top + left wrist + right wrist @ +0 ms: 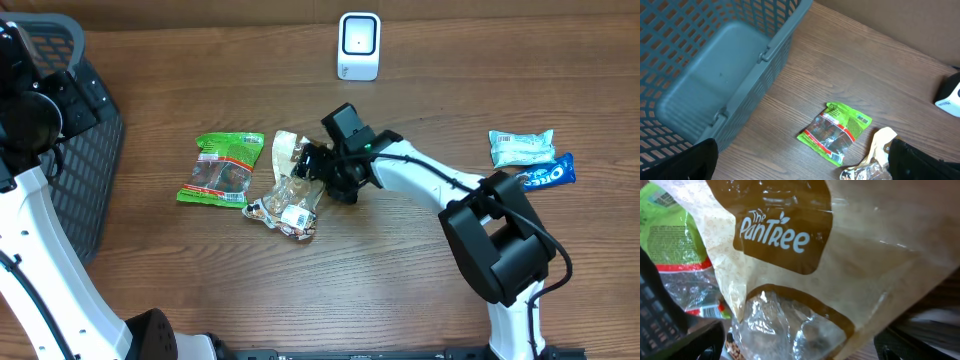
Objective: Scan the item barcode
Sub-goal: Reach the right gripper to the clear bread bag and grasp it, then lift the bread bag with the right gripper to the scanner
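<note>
The wooden desk (200, 280) carries everything. At far left, by the gray basket (90, 150), the left end effector (802, 164) hangs wide and empty. A green packet (222, 168) lies just beside the PanTree bag (290, 190) at mid-frame, and the right end effector (320, 165) is spread wide at the bag's top end. The film looks slick, so a shallow pinch could slip, or the bag could droop and turn its label away from the white scanner (358, 45) at top centre.

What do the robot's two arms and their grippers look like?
The left arm and right arm are white links with black joint housings. A black cable runs along the right one, and a green light glows by its black right gripper. The left arm's fingers are black.
</note>
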`<state>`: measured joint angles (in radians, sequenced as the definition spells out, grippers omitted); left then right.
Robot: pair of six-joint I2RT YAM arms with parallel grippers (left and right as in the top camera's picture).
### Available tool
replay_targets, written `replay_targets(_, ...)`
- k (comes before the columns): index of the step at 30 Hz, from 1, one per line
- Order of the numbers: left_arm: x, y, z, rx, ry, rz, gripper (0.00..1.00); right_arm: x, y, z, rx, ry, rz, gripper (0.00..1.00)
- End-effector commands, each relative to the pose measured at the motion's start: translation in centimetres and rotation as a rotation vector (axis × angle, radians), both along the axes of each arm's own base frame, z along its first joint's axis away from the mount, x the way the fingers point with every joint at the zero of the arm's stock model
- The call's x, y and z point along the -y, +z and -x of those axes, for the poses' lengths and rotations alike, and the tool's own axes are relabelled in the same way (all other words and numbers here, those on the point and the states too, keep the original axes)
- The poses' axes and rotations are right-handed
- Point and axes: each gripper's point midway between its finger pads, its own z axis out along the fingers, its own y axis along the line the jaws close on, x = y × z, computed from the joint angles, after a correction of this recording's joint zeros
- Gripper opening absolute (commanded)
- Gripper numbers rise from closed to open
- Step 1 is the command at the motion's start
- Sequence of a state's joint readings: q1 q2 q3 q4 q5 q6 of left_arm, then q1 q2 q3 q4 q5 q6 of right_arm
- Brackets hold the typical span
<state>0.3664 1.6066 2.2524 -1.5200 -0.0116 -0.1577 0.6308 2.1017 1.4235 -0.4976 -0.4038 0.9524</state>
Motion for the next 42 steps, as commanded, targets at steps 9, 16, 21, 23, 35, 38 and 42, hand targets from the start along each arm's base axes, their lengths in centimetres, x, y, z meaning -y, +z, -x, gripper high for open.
replay_targets(9, 0.0, 0.4, -0.1, 0.013, 0.000, 0.001, 1.00, -1.5, -5.6, 2.1, -0.053, -0.037, 0.107, 0.06)
replay_targets(16, 0.0, 0.4, -0.1, 0.014, -0.001, 0.001, 1.00, -2.6, -3.7, 2.1, -0.028, 0.062, 0.009, 0.04)
replay_targets(21, 0.0, 0.4, -0.1, 0.014, -0.001, 0.001, 1.00, -1.8, 2.6, 0.2, 0.117, 0.191, -0.118, 0.04)
replay_targets(23, 0.0, 0.4, -0.1, 0.013, 0.000, 0.001, 1.00, 0.7, 5.4, -0.3, 0.135, 0.171, -0.107, 0.04)
replay_targets(35, 0.0, 0.4, -0.1, 0.013, 0.000, 0.001, 1.00, 13.1, 23.0, -3.4, 0.181, -0.261, -0.344, 0.04)
replay_targets(38, 0.0, 0.4, -0.1, 0.013, 0.000, 0.001, 1.00, 15.7, 26.4, -3.5, 0.171, -0.408, -0.409, 0.04)
replay_targets(42, 0.0, 0.4, -0.1, 0.014, -0.001, 0.001, 1.00, 16.2, 29.0, -3.3, 0.203, -0.461, -0.465, 0.04)
